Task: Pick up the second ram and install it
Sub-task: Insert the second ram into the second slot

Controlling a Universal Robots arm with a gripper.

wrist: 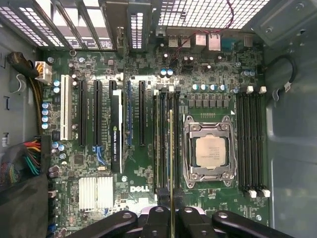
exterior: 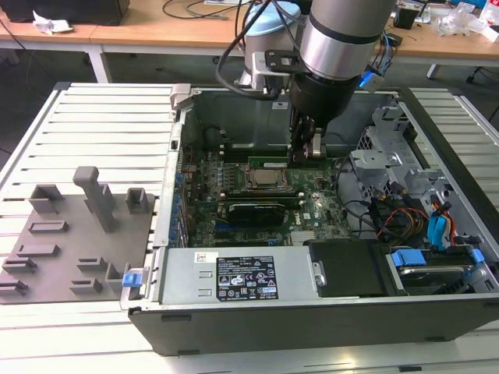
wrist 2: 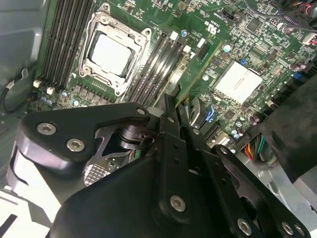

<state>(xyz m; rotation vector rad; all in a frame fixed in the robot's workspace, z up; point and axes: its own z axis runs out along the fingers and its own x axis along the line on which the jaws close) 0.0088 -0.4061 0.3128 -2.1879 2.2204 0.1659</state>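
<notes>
The thin, long green circuit-board memory stick lies straight between my jaws, standing on edge over the black memory slots just beside the metal-framed processor socket of the green motherboard. Its long axis runs parallel to those slots and reaches away from my jaws. My jaws are nearly together, clamped on the stick's two flat faces. Whether its lower edge touches a slot, I cannot tell.

the second ram is held edge-on in my jaws over the memory slots, just beside the processor socket.
</notes>
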